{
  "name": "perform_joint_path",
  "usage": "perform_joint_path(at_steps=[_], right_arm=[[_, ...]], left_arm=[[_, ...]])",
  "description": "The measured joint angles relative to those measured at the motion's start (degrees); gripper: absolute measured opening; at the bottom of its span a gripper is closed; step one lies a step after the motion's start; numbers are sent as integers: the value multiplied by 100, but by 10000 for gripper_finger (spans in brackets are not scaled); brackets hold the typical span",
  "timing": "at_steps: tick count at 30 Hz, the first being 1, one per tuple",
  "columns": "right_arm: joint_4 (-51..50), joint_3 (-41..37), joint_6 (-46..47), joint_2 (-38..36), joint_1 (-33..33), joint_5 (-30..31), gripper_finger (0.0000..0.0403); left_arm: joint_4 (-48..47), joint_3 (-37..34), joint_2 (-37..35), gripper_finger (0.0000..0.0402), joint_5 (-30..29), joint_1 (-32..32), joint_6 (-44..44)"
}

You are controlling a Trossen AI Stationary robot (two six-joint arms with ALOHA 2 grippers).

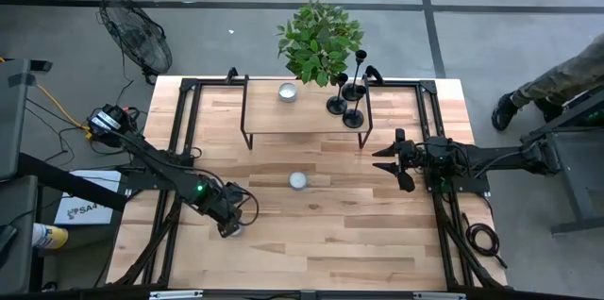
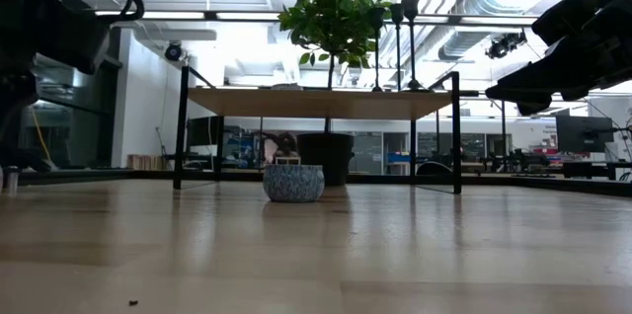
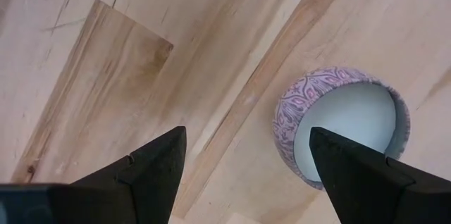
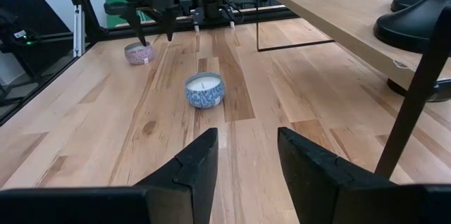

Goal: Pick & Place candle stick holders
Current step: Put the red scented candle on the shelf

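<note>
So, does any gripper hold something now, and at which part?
No. The left gripper hangs open over the table beside a candle; the right gripper is open and empty too.

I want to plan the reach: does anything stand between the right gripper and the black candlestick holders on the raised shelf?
Partly: the shelf's thin black metal leg stands beside the black candlestick holders, before the empty right gripper.

A wooden table (image 1: 330,234) carries a raised shelf (image 1: 302,116) and two candles (image 1: 298,180).
</note>
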Motion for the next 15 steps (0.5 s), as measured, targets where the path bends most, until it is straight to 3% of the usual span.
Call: perform_joint_path(at_steps=[10, 15], right_arm=[[2, 0, -7, 0, 2, -2, 142], [1, 0, -6, -1, 2, 0, 142]], left_arm=[[-2, 0, 0, 290, 15, 0, -2], [-2, 0, 0, 257, 15, 0, -2]])
